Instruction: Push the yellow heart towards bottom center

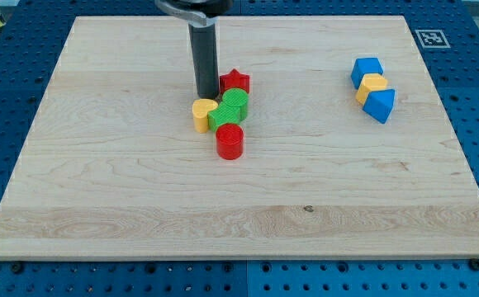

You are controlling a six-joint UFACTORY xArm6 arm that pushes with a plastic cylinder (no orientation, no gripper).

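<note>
The yellow heart (202, 114) lies near the board's middle, at the left of a tight cluster. Touching it on its right are two green blocks (230, 108). A red star (235, 82) sits just above the green blocks, and a red cylinder (230, 141) sits just below them. My tip (206, 95) stands right at the yellow heart's top edge, just left of the red star. The rod rises straight toward the view's top.
At the view's upper right, a blue cube (367, 70), a yellow block (372, 86) and a blue triangle-like block (381, 105) stand touching in a diagonal row. The wooden board (99, 206) lies on a blue perforated table.
</note>
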